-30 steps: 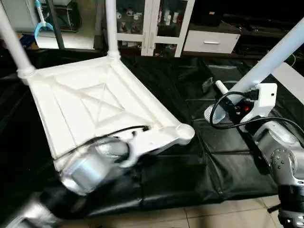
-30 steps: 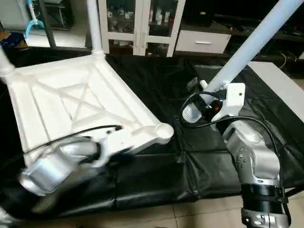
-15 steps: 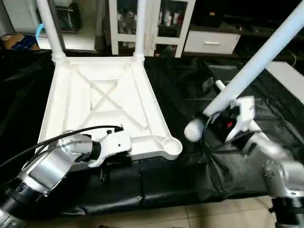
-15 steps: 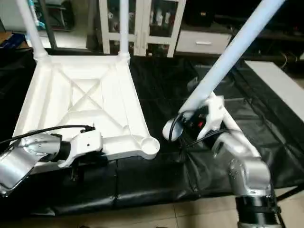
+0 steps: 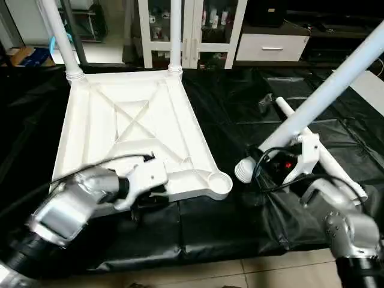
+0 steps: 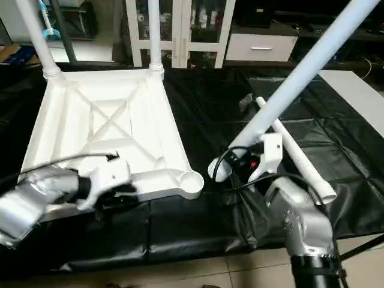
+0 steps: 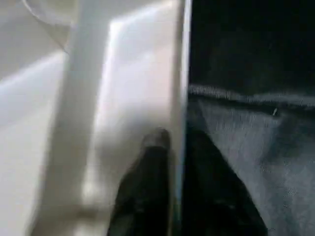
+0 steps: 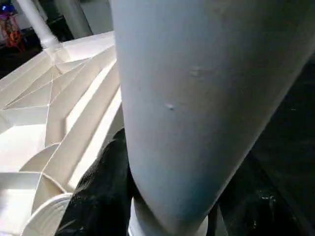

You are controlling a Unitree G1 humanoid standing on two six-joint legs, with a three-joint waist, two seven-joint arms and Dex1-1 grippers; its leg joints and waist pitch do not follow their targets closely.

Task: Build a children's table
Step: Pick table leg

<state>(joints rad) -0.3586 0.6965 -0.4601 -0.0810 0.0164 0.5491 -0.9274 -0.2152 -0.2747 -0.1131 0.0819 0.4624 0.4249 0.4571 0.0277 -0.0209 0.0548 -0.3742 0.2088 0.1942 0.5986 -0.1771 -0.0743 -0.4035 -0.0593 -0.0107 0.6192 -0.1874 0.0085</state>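
The white plastic rectangular tabletop (image 5: 132, 132) lies underside up on the black-covered work surface (image 5: 228, 222), with two white tube legs (image 5: 174, 36) standing in its far corner sockets. The left gripper (image 7: 174, 147), arm stretched low, pinches the tabletop's near rim. The right gripper (image 5: 270, 165), forearm raised, clasps a long tapered white tube leg (image 5: 324, 93) slanting upward. Another white leg (image 5: 318, 150) lies beside it.

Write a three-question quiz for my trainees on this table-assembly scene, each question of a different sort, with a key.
1. True or false: two legs already stand in the tabletop.
2. The right tool holds: A) a leg B) a cable C) nothing.
3. Fill in: the left tool grips the tabletop's near ____.

Key: 1 true, the two legs stand in the far corners. 2 A. 3 edge, one finger on each side of its rim.
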